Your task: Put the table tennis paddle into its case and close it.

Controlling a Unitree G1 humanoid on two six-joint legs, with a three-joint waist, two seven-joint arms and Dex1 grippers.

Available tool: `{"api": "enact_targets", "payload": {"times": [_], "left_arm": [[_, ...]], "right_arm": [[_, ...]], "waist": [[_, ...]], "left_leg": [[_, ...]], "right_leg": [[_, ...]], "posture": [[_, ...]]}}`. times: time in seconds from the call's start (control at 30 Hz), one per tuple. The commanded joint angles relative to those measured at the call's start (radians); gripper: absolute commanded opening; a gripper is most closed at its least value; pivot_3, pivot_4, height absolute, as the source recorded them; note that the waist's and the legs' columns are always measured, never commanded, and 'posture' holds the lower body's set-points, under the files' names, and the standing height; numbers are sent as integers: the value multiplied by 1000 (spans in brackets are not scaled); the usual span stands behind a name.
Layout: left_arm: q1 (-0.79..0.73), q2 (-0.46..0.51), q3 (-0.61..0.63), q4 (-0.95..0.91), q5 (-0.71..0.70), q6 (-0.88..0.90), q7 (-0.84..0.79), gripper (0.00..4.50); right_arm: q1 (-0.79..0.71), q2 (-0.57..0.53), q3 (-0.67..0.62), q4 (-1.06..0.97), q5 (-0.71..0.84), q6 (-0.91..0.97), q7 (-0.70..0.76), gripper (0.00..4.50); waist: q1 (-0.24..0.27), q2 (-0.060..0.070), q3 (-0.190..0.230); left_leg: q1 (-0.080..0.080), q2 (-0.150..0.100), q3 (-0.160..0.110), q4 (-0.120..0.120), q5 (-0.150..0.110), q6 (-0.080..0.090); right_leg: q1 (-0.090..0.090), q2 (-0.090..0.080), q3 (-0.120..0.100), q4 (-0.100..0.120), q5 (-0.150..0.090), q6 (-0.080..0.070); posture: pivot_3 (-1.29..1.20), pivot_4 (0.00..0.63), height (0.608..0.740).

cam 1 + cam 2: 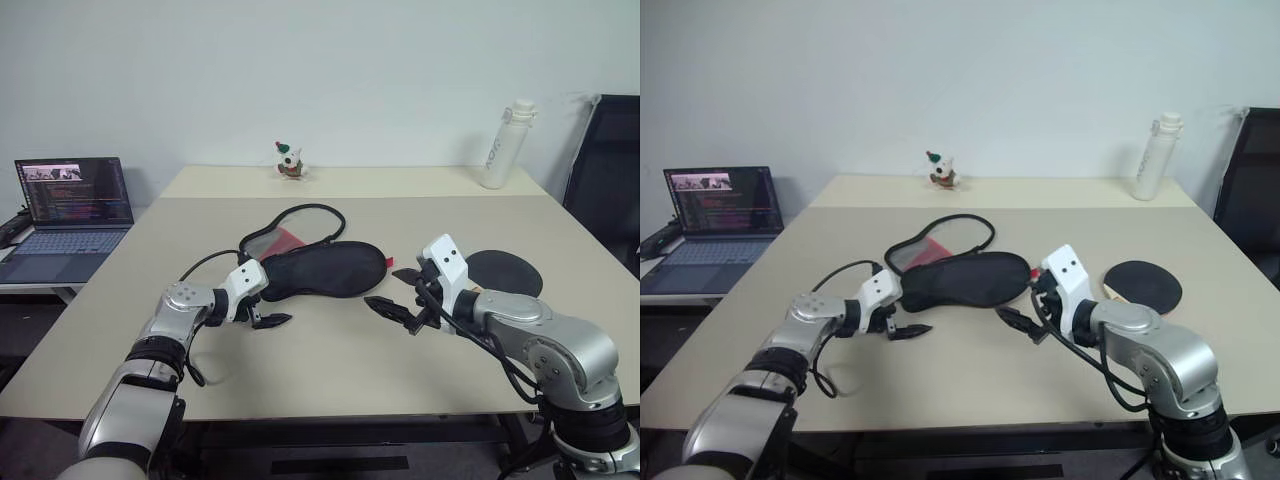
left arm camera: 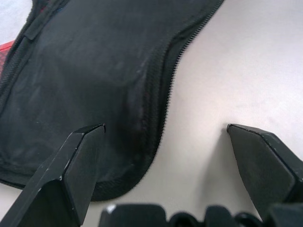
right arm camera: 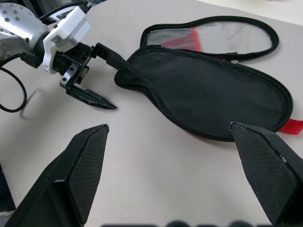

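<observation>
Left tool (image 1: 268, 309), jaws spread and empty, straddles the narrow end of the case (image 1: 325, 268); right tool (image 1: 398, 298) also gapes, empty. Table tennis paddle (image 1: 505, 272) lies at three o'clock of the case. Pinching one fabric layer could drag the case shut.

Black fabric case (image 1: 325, 268) with red patch and grey mesh lining, mid table (image 1: 330, 350), beige. Black round paddle (image 1: 505, 271) near right edge. White bottle (image 1: 505, 146) at far right corner. Black gripper fingers (image 3: 85, 165).
</observation>
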Motion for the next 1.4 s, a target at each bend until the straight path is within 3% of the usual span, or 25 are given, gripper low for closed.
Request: {"api": "enact_targets", "payload": {"times": [0.03, 0.4, 0.43, 0.57, 0.83, 0.97, 1.17, 1.27, 1.4], "left_arm": [[-30, -6, 3, 46, 25, -25, 12, 3913], [-25, -65, 86, -11, -65, 81, -80, 179], [-22, -70, 92, -20, -70, 94, -74, 36], [6, -101, 110, -103, -100, 167, -50, 36], [146, -383, 126, -611, -218, 631, 241, 36], [132, -508, 104, -645, -201, 708, 383, 36], [128, -555, 87, -664, -199, 755, 464, 36], [159, -535, 74, -734, -217, 782, 433, 689], [241, -450, 47, -902, -276, 848, 312, 2117]], "right_arm": [[2, -2, -5, -12, -10, -40, -5, 4500], [29, 19, -57, 0, -8, -61, -25, 4500], [30, 18, -61, 1, -8, -61, -26, 4500], [33, 14, -74, 1, -6, -59, -26, 4500], [50, -35, -108, 5, -6, -54, -9, 4500], [50, -54, -111, 8, -5, -52, -3, 4500], [57, -56, -105, 1, -4, -51, -7, 4500], [62, -51, -105, 1, -2, -48, -10, 4500], [57, -33, -103, 12, -1, -40, -24, 4500]], "waist": [[0, 0, 0], [0, 0, 0], [0, 0, 0], [0, 0, 0], [5, 0, 0], [4, 0, 0], [-3, 0, 0], [-1, 0, 0], [-2, 0, 0]], "left_leg": [[0, 0, 0, 0, 0, 0], [1, 0, 0, 1, 0, 0], [1, 0, 0, 1, 0, 0], [1, 0, 0, 1, 0, 0], [0, -1, -1, 3, 0, 0], [1, -2, -1, 4, 0, 0], [4, 0, 0, 3, 0, 0], [3, -1, 0, 3, 0, 0], [4, -1, 0, 3, 0, 0]], "right_leg": [[0, 0, 0, 0, 0, 0], [1, 0, 0, 1, 0, 0], [1, 0, 0, 1, 0, 0], [1, 0, 0, 1, 0, 0], [2, -1, 0, 1, 1, 1], [2, -1, 0, 2, 1, 1], [3, 1, 1, 3, 1, 1], [3, 0, 1, 2, 1, 1], [4, 0, 2, 1, 1, 1]], "posture": [[0, 150, 740], [0, 150, 740], [0, 150, 740], [0, 150, 740], [0, 150, 740], [0, 150, 740], [0, 150, 740], [0, 150, 740], [0, 150, 740]]}}
